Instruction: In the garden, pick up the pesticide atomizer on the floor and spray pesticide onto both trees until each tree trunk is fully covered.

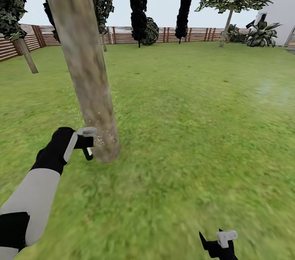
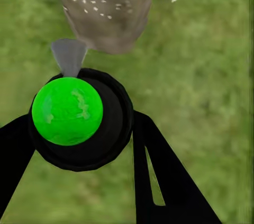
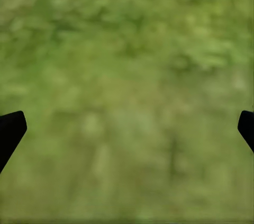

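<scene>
Two views matter most | head: our left gripper [image 1: 84, 142] sits beside the tree trunk [image 1: 84, 63], pesticide [image 1: 102, 135] speckling only its base, so upper bark risks going uncovered | left wrist: jaws clamped on the pesticide atomizer [image 2: 74, 118], nozzle near trunk, could bump | right wrist: right gripper [image 3: 127, 128] spread apart over the floor [image 3: 127, 49].

Two dark cypresses [image 1: 138, 4], round bush [image 1: 150, 31], broad-leaved plant [image 1: 262, 34] beside white building [image 1: 282, 10].

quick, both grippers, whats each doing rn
Left gripper: closed on the pesticide atomizer, nozzle toward the tree trunk.
Right gripper: open, fingers wide apart, empty over grass.
</scene>
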`<state>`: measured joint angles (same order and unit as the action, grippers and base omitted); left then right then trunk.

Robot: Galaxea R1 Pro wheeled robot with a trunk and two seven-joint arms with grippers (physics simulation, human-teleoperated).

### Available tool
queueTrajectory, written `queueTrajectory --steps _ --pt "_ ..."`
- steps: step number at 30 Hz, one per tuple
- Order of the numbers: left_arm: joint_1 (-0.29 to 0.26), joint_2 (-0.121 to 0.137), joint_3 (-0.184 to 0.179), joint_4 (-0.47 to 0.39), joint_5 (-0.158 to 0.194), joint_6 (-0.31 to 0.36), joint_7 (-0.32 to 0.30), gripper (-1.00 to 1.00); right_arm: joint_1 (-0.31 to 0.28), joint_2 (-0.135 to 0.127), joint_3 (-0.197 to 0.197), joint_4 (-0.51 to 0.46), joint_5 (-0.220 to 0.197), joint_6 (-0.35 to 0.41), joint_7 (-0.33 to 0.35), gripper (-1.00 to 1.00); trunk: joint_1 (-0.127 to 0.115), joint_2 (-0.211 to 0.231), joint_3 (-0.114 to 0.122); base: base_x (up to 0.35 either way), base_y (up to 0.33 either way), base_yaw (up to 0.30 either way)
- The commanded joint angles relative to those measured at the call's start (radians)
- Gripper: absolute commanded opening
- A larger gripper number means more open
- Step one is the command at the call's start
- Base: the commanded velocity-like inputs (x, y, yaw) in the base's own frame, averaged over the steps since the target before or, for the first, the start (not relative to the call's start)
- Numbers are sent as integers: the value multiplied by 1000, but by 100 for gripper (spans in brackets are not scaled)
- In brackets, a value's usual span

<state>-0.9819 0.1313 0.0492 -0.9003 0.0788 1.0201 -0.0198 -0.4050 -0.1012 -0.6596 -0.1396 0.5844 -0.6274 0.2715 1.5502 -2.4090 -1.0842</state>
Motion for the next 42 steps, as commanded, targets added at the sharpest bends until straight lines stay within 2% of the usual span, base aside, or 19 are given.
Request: queueTrajectory --steps 1,5,8,10,13,15,19,23,25,27,29,35,42 --pt "0 -4 0 0 -3 0 0 -100 0 0 0 0 0 0 0 100 0 0 0 -133 -54 0" --pt "-1 -36 -2 -3 -5 0 0 -100 0 0 0 0 0 0 0 100 0 0 0 -249 -130 0" --pt "-28 -39 -17 -3 -5 1 0 -100 0 0 0 0 0 0 0 100 0 0 0 -81 -46 0" --pt "-76 -30 -20 6 -5 7 0 -100 0 0 0 0 0 0 0 100 0 0 0 -8 -5 0" --pt "-117 7 -20 20 -5 10 0 -100 0 0 0 0 0 0 0 100 0 0 0 -1 0 0" --pt "-144 3 -20 58 -5 11 0 -100 0 0 0 0 0 0 0 100 0 0 0 0 0 0" --pt "-241 0 -20 162 -4 14 0 -100 0 0 0 0 0 0 0 100 0 0 0 0 0 0" --pt "-244 17 -23 167 -4 15 -1 -100 0 0 0 0 0 0 0 100 0 0 0 0 0 0" --pt "-241 10 -74 163 -2 15 -1 -100 0 0 0 0 0 0 0 100 0 0 0 -14 -6 0" --pt "-242 2 -93 160 1 15 -2 -100 0 0 0 0 0 0 0 100 0 0 0 -167 -101 0" --pt "-243 -1 -96 158 5 14 -2 -100 0 0 0 0 0 0 0 100 0 0 0 -252 -154 0" --pt "-234 15 -93 165 5 14 -2 -100 0 0 0 -1 0 0 0 100 0 0 0 -56 -31 0" --pt "-212 13 -91 170 6 14 -2 -100 0 0 0 -2 0 0 1 100 0 0 0 0 -165 0"
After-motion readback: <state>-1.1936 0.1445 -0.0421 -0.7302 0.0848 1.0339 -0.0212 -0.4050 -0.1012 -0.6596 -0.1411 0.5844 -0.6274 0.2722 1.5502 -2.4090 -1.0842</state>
